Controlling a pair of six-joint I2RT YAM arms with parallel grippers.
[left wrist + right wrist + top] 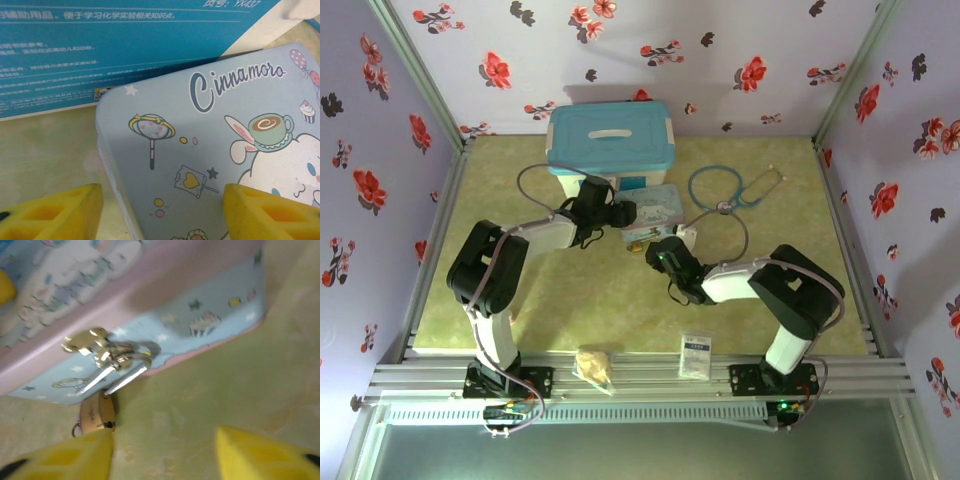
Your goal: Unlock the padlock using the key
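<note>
Across the back of the yellow-green mat [620,300] sits a teal storage box [610,138] with a white handle in its lid; the left wrist view shows its blue printed side just behind the tin. Both arms reach toward the middle of the mat from either side.

The pastel Cinnamoroll tin [215,150] lies flat in front of the box. The left gripper [162,217] hovers at the tin's left corner with its yellow fingers [55,215] spread wide, one over the mat and one over the lid, holding nothing. The right gripper [162,457] is low at the tin's near side wall, its jaws likewise parted and empty.

To the right of the tin a teal stethoscope [735,187] lies coiled. A small white packet [696,355] rests near the front edge.

The padlock [96,415] hangs by its silvery shackle from the tin's metal clasp [85,340], its brass body resting on the mat just beside the right gripper's finger. A tiny ring shows at the padlock's lower end; whether that belongs to the key I cannot tell.
</note>
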